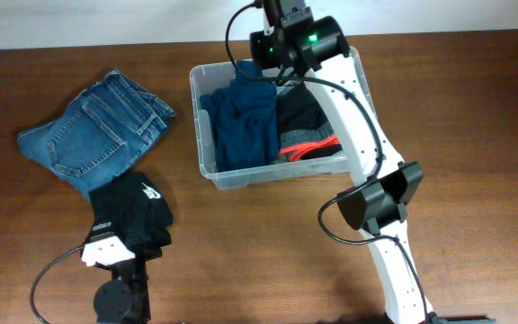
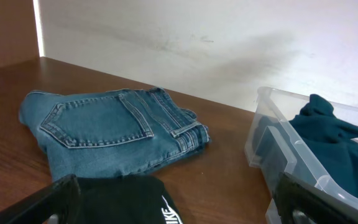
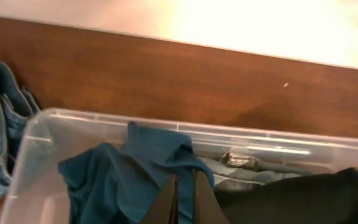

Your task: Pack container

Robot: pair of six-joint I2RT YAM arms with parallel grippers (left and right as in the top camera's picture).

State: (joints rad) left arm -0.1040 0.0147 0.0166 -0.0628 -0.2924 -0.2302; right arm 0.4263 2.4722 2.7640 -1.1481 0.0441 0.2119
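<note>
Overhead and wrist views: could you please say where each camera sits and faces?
Overhead: above the table, looking down; left arm, right arm show.
Left wrist: low over the black garment, facing jeans and the container; open jaws at bottom corners.
Right wrist: above the container, facing the teal garment; shut jaws at bottom.
Shared: all show the container.

Folded blue jeans (image 1: 93,135) lie on the brown table (image 1: 268,243), a black garment (image 1: 133,211) just beside them.
</note>
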